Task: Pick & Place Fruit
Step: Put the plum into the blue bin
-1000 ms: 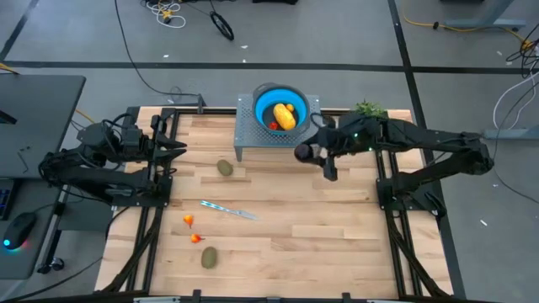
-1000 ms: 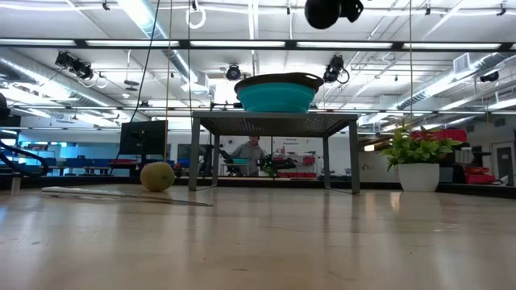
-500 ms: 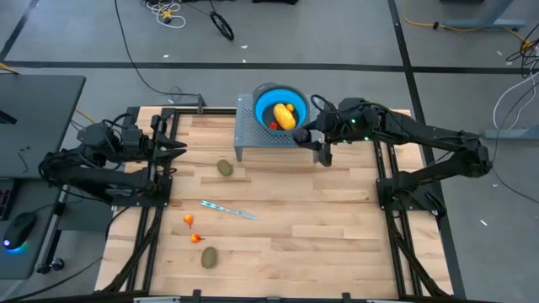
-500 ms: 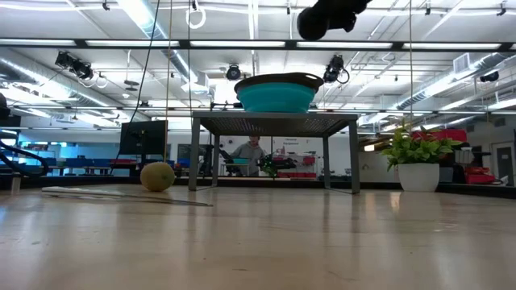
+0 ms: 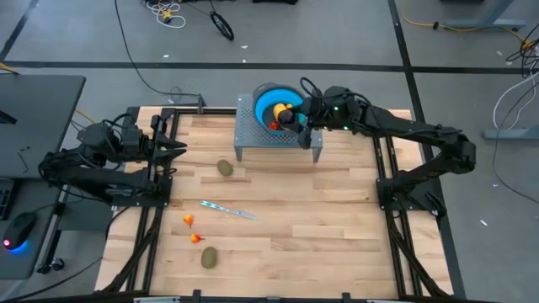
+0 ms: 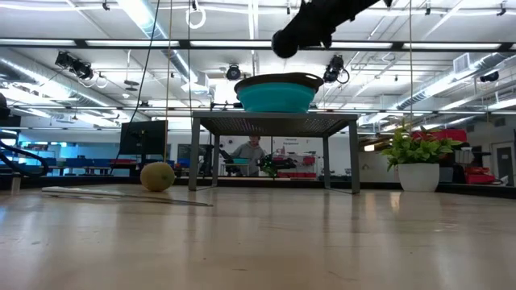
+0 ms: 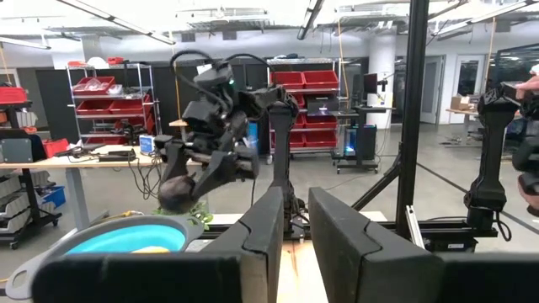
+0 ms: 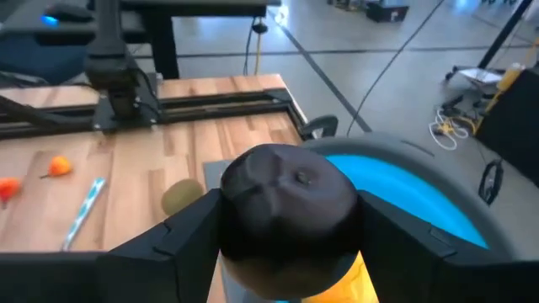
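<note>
Swung across from beside the metal stand (image 5: 249, 145) to above the blue bowl (image 5: 263, 94), as far as the right gripper (image 5: 296, 120) goes; clamped on a dark round fruit (image 8: 286, 202), held high over the bowl's rim in the low view; already sharing that bowl with a yellow-orange fruit (image 5: 285, 111) and a small red piece (image 5: 274, 125).

Judged as the release step; looks off-centre, nearer the rim than the middle; if let go here, could strike the rim or the yellow-orange fruit and bounce out, then roll off the stand onto the table (image 5: 337, 219). Could also nudge the bowl if lowered further, since nothing appears to fix it to the stand; might tip it or slide it toward the edge. Might cling to one finger on opening and fall crooked.

Still to fetch: two kiwis (image 5: 225, 167) (image 5: 209, 257) and two red-orange pieces (image 5: 189, 220) (image 5: 196, 238), all well apart from the bowl, lying around the knife-like stick (image 5: 227, 209).

Parked at the table's left edge, the left gripper (image 5: 179, 148); fingers a narrow gap apart, holding nothing.
</note>
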Available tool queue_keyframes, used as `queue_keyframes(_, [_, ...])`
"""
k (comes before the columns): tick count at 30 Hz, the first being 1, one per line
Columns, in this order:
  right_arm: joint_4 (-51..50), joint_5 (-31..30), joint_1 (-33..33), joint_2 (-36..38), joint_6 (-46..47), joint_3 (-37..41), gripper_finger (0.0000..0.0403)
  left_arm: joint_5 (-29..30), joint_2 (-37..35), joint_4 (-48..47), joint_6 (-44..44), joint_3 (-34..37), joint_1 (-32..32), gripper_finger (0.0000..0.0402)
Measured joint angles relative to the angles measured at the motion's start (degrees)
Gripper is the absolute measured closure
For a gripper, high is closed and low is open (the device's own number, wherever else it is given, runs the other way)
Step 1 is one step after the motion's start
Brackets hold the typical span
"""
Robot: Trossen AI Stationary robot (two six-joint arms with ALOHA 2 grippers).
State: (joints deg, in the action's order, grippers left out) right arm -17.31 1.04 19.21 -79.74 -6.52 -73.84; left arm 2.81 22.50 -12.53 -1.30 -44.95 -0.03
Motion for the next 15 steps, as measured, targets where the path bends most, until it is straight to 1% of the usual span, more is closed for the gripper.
queue_keyframes(7, [1.4,0.0,1.7,-2.7,0.0,0.0,0.0155,0.0,0.0,0.0,0.0,0.0,0.0,0.0334])
queue_keyframes(12, [2.0,0.0,3.0,-2.8,0.0,0.1,0.0155,0.0,0.0,0.0,0.0,0.0,0.0,0.0334])
queue_keyframes(15, [4.5,0.1,4.0,-2.8,-0.4,0.1,0.0155,0.0,0.0,0.0,0.0,0.0,0.0,0.0334])
